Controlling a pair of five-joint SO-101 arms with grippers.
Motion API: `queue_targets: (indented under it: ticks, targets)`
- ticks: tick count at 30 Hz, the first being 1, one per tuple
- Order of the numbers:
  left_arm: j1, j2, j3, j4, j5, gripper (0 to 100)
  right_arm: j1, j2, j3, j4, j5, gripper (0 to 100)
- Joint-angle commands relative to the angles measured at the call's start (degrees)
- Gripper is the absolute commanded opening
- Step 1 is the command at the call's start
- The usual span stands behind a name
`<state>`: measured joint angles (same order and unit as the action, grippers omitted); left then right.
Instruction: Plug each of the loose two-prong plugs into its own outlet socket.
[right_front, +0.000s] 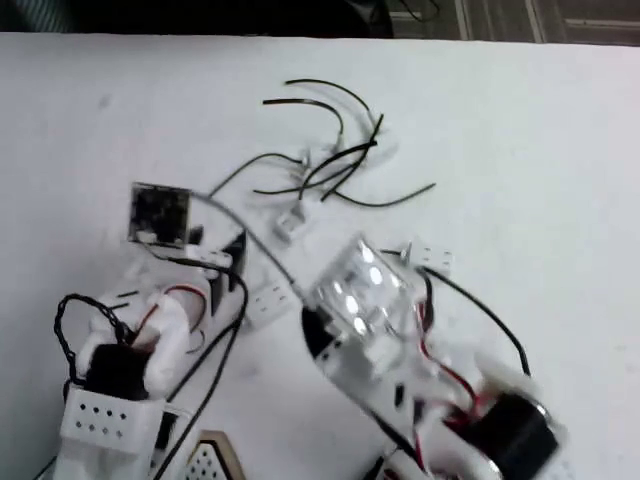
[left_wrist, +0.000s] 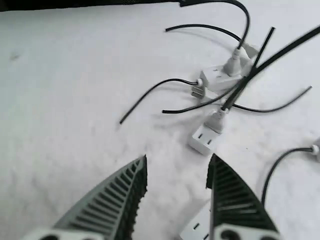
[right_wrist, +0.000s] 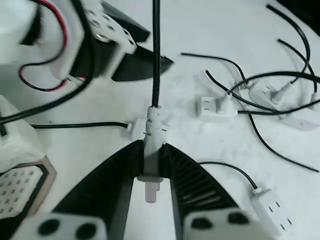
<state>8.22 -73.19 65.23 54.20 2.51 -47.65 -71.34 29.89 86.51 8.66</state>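
The right gripper (right_wrist: 152, 146) pinches one white plug (right_wrist: 151, 127) between narrowly set fingers. The plug lies lengthwise along them, prongs toward the wrist, and its black cable (right_wrist: 156, 60) runs away over the table (right_wrist: 210, 25). The left gripper (left_wrist: 178, 157) hangs low with its fingers spread wide. Before it I count several white sockets (left_wrist: 204, 141), some carrying plugs, one nearly beneath the fingers
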Motion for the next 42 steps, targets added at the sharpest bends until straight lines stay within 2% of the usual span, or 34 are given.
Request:
queue_targets:
  ticks: [1, 5, 8, 21, 29, 39, 42]
  targets:
    - [4.44, -0.84, -5.63, 5.45, 0.53, 20, -3.74, -1.54, -2.55, 0.31, -1.14, 1.8]
    - [8.48, -0.84, -8.09, 8.88, -0.09, 11, -3.82, -1.54, -2.46, 0.13, -0.97, 1.8]
    - [11.65, -0.84, -8.35, 9.85, -3.16, 8, -3.82, -1.54, -1.67, -0.48, -0.88, 1.8]
    - [12.88, -0.84, -8.35, 10.46, -3.69, 8, -3.82, -1.54, 11.69, -10.24, -0.79, 1.8]
    - [20.09, -0.84, -8.35, 12.13, -3.87, 8, -3.82, -1.45, 17.23, -16.22, 1.05, 1.8]
    - [20.00, -0.84, -8.35, 12.48, -4.04, 8, -3.74, 3.21, 17.93, -16.66, 1.05, 1.8]
    - [20.18, -0.84, -8.09, 12.48, -6.68, 8, -3.65, 7.52, 17.14, -16.66, 1.05, 2.0]
